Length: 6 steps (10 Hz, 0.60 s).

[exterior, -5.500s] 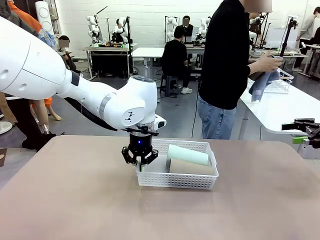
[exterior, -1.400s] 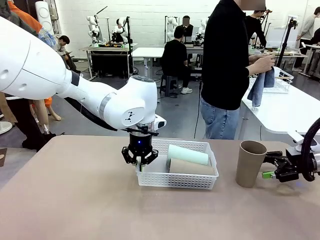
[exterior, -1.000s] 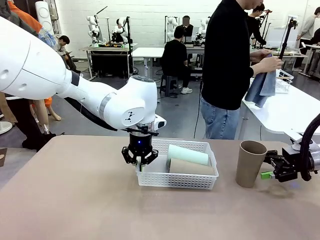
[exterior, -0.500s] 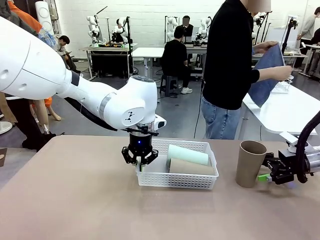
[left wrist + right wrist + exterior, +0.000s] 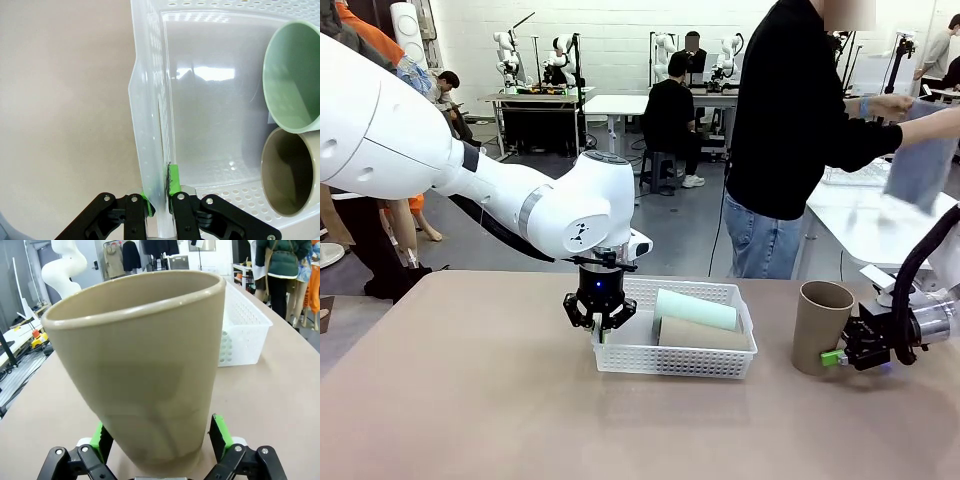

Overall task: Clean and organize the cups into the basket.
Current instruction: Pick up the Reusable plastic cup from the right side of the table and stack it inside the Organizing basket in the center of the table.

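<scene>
two cups lie on their sides in the basket (image 5: 670, 362): a mint cup (image 5: 695, 309) beside a lying tan cup (image 5: 705, 335). a standing tan cup (image 5: 820, 325) waits on the table (image 5: 470, 400), well right of the basket. the right gripper (image 5: 832, 357) straddles it low near the base, jaws wide, and i cannot tell whether the pads press it. so low a hold could let the tall cup tip or twist when lifted. the left gripper (image 5: 602, 325) pinches the basket's left end wall, jaws narrow; a knock from an incoming cup could flex that thin wall. the basket's left end is partly hidden behind this gripper, and the standing cup's inside is hard to make out.
</scene>
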Available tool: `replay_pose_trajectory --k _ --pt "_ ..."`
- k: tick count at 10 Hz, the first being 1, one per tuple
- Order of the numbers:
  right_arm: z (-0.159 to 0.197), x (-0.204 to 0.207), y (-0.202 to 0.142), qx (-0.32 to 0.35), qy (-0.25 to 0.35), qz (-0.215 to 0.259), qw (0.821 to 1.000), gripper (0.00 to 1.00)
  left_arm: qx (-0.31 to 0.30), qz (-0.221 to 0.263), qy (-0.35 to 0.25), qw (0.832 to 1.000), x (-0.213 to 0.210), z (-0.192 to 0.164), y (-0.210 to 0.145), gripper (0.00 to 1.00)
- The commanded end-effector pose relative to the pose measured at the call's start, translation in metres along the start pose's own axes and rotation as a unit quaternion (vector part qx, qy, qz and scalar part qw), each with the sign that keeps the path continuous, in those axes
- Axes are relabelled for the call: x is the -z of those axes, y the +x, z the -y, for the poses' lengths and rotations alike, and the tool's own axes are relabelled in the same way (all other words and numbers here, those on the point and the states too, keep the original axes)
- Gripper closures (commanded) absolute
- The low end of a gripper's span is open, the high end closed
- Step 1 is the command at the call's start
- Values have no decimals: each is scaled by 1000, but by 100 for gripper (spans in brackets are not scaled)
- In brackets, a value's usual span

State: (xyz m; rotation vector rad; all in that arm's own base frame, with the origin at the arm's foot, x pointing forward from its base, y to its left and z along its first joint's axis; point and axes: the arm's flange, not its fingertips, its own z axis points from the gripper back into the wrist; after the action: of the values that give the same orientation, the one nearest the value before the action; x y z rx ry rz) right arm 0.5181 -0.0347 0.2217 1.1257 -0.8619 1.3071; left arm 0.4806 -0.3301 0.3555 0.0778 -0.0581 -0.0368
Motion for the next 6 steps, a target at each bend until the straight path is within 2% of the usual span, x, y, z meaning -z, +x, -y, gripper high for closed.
replay_pose_trajectory --k 1,4,5,6 --pt "7 10 2 2 12 -12 1000 0 1 0 1 1000 0 1 -1 100" --pt "9 23 4 -9 27 -11 1000 0 1 0 1 1000 0 1 -1 100" --pt "8 23 3 -14 28 -14 999 60 1 0 1 1000 0 1 -1 100" --pt "8 24 4 -15 28 -14 999 60 1 0 1 1000 0 1 -1 100"
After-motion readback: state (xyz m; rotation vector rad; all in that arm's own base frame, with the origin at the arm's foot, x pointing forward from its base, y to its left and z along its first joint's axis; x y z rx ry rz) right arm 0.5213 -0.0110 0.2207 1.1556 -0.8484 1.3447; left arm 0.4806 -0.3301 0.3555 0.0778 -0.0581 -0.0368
